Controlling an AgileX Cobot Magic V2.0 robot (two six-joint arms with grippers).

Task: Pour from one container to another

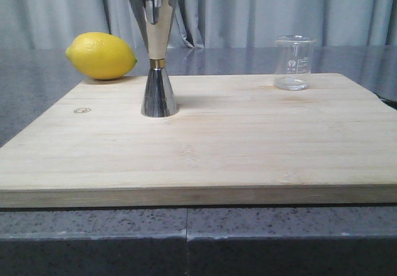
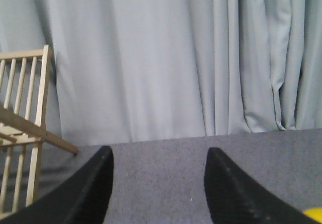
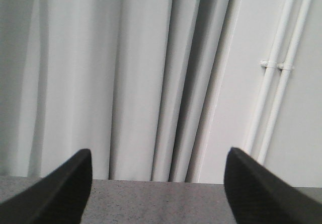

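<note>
2 hands, left hand (image 2: 158, 183) and right hand (image 3: 158, 183), gape empty, level.

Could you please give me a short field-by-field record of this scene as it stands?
beaker: upright on the board's far right, looks empty
jigger: upright on the board, left of centre
lemon: by the board's far left corner, apart from the jigger
cutting board: wooden, on a grey counter
left tool: open, holding nothing
right tool: open, holding nothing
pour: not begun
</note>
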